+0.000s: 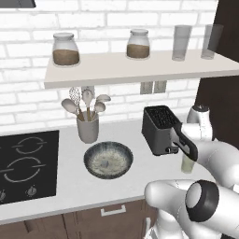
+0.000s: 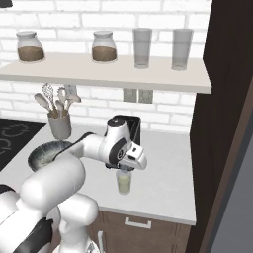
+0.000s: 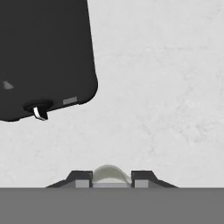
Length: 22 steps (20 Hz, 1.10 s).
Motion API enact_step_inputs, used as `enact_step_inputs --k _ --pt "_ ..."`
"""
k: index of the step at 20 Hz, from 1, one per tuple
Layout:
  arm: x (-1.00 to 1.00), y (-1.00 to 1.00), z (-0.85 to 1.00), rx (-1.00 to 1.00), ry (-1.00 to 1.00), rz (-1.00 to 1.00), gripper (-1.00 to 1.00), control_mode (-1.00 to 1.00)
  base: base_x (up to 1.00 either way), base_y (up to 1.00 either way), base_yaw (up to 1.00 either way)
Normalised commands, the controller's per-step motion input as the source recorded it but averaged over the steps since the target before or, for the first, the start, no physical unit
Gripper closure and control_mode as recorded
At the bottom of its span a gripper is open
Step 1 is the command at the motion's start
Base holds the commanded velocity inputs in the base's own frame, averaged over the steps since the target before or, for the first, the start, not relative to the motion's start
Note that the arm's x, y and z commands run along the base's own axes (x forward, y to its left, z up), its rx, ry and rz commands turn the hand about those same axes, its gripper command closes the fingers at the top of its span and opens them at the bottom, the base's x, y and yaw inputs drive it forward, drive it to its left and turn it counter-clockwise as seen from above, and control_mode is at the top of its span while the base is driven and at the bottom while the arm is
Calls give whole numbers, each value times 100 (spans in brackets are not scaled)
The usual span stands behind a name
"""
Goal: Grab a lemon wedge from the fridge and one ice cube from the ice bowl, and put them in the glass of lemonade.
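The gripper [image 2: 125, 169] hovers right above the small clear glass of pale lemonade [image 2: 124, 184], low centre of the right base view. Its jaws pinch something small and pale, likely the ice cube [image 3: 111, 174]. Centre over the rim before letting go.

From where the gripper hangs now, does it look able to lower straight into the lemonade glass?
Probably yes. The gripper hangs just above the glass, whose mouth is uncovered. The toaster stands beside and behind it, apart. The pale piece between the fingertips in the hand view is too unclear to name.
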Motion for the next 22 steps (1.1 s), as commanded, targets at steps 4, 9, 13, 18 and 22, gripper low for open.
enact_step_inputs --k 4,9,13,18,22 --pt "2 -1 -7 -8 0 0 100 -100 0 0 0" --pt "0 -6 -19 -7 5 0 100 -100 0 0 0" --pt "0 -2 -28 -6 9 0 100 -100 0 0 0" --pt "-1 0 -26 -6 10 0 100 -100 0 0 0" --pt "-23 6 -12 -5 5 0 100 -100 0 0 0"
